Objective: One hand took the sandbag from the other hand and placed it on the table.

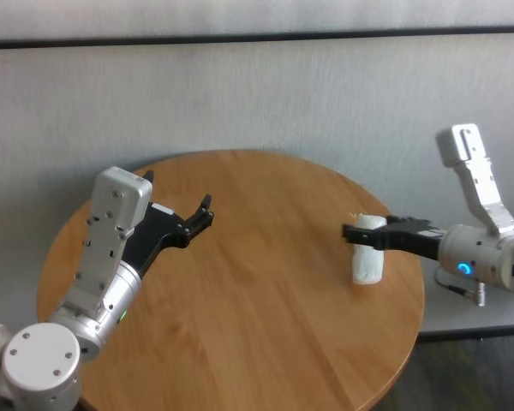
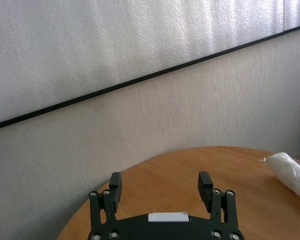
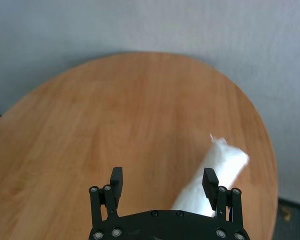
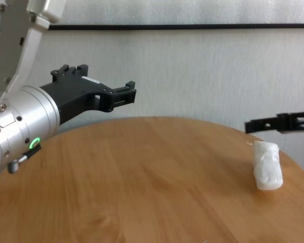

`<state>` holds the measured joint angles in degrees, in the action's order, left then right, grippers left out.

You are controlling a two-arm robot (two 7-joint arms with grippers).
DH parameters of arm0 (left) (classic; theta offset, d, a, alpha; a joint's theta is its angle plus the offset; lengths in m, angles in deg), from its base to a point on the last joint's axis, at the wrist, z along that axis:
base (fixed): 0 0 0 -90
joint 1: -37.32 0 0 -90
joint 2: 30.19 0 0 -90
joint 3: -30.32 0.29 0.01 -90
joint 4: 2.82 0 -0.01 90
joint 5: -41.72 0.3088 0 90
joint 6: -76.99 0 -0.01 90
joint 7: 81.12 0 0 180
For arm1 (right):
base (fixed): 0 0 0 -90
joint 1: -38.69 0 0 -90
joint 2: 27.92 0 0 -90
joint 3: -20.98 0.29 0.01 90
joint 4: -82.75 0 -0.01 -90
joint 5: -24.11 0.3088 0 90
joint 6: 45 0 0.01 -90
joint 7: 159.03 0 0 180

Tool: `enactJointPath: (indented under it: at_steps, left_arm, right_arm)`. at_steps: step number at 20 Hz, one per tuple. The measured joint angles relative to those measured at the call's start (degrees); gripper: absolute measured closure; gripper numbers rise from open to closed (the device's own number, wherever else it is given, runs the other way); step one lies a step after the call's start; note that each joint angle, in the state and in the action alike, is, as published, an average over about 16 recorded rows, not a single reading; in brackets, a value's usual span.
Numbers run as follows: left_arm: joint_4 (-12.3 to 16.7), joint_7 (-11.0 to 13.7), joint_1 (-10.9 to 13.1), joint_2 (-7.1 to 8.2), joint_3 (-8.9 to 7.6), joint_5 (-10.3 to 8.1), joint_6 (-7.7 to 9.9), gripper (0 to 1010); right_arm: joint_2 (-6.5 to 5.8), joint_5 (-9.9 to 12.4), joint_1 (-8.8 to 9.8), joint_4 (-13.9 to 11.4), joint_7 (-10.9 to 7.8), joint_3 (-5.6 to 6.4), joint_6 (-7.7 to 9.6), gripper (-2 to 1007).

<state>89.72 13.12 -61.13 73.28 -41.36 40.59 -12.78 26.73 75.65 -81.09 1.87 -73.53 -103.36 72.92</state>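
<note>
I see the sandbag (image 1: 368,250) lying on the tabletop (image 1: 240,282) near its right edge, resting on the wood by itself with its twisted tip pointing toward the far wall. The right end effector (image 1: 353,233) hangs just above the bag's far end, fingers spread and holding nothing. From the chest view, there is a clear gap between the right end effector (image 4: 251,125) and the top of the sandbag (image 4: 267,165), so they are apart, not touching. In the right wrist view the sandbag (image 3: 210,178) lies below the open fingers (image 3: 116,180), shifted toward one finger rather than centred between them.

The left end effector (image 1: 201,214) is raised over the left part of the tabletop, well apart from the bag, its fingers spread and empty. In its wrist view the sandbag (image 2: 291,173) shows far off at the frame's edge, beyond the open left end effector (image 2: 161,186).
</note>
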Motion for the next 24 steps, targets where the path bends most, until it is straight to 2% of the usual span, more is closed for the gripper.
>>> enactJointPath:
  at_steps: [6, 10, 17, 24]
  left_arm:
    - [0.0, 0.0, 0.0, 0.0, 0.0, 0.0, 0.0, 8]
    - [0.0, 0.0, 0.0, 0.0, 0.0, 0.0, 0.0, 8]
    - [0.0, 0.0, 0.0, 0.0, 0.0, 0.0, 0.0, 8]
    - [0.0, 0.0, 0.0, 0.0, 0.0, 0.0, 0.0, 8]
  right_arm:
    - [0.7, -5.71, -1.58, -1.04, -4.95, -2.67, -5.25, 4]
    - [1.49, -8.52, -2.24, -1.84, -8.22, -3.8, -9.27, 4]
    - [2.83, -10.69, -1.61, -3.58, -12.78, -4.33, -15.28, 4]
    - [3.85, -12.2, 0.13, -5.3, -15.31, -4.23, -19.53, 4]
